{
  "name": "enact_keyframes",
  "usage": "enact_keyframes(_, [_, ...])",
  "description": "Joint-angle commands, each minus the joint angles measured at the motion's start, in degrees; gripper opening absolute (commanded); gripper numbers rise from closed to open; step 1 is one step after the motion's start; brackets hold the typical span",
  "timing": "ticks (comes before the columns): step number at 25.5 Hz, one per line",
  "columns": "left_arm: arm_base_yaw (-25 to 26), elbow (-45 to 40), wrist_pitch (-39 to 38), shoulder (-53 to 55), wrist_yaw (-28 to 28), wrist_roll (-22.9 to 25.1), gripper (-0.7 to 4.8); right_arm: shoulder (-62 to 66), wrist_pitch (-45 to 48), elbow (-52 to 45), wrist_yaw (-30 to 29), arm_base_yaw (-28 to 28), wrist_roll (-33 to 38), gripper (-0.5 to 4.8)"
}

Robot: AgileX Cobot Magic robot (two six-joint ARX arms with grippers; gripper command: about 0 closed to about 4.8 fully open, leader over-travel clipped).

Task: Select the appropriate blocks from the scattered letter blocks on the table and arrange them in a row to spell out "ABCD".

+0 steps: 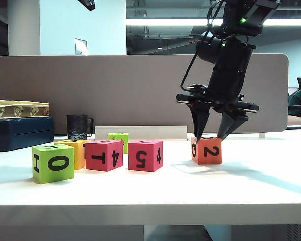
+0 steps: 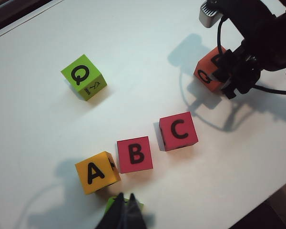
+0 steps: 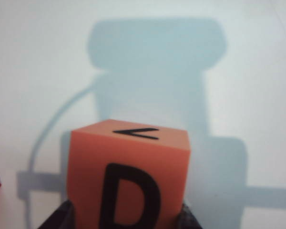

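Letter blocks stand in two groups on the table. In the exterior view, the lime green cube marked 0, a yellow-orange cube, the red T cube and the red 5 cube sit in a loose line at left, with a small lime cube behind them. Well apart to the right stands the orange 2 cube, with the right gripper straddling its top, fingers down either side. The jaws look partly spread about the cube; whether they already press it I cannot tell. It seems placed for a pick, since this block must join the row.

The left wrist view shows what the side view cannot: the top faces. Yellow-orange A, red B and red C run in a staggered, unevenly turned line, so only the last letter is missing. The left gripper hangs with jaws closed and empty, above the near lime cube, out of the way.

The right wrist view alone confirms the orange cube's top face reads D, with dark fingertips at its two lower corners.
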Motion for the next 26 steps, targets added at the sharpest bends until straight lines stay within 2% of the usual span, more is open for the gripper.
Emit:
enact_keyframes(1, [0.0, 0.2, 0.3, -0.2, 0.1, 0.2, -0.06, -0.5, -0.7, 0.2, -0.6, 0.4, 0.0, 2.06])
enact_keyframes(15, [0.0, 0.2, 0.8, -0.2, 0.1, 0.2, -0.06, -4.6, -9.4, 0.2, -10.0, 2.7, 0.0, 2.07])
enact_keyframes(21, [0.0, 0.2, 0.7, -0.2, 0.1, 0.2, -0.06, -4.5, -9.6, 0.2, -9.8, 5.4, 0.0, 2.07])
enact_keyframes(26, [0.0, 0.2, 0.0, -0.2, 0.1, 0.2, -0.06, -4.3, -9.2, 0.1, -7.2, 5.7, 0.0, 2.07])
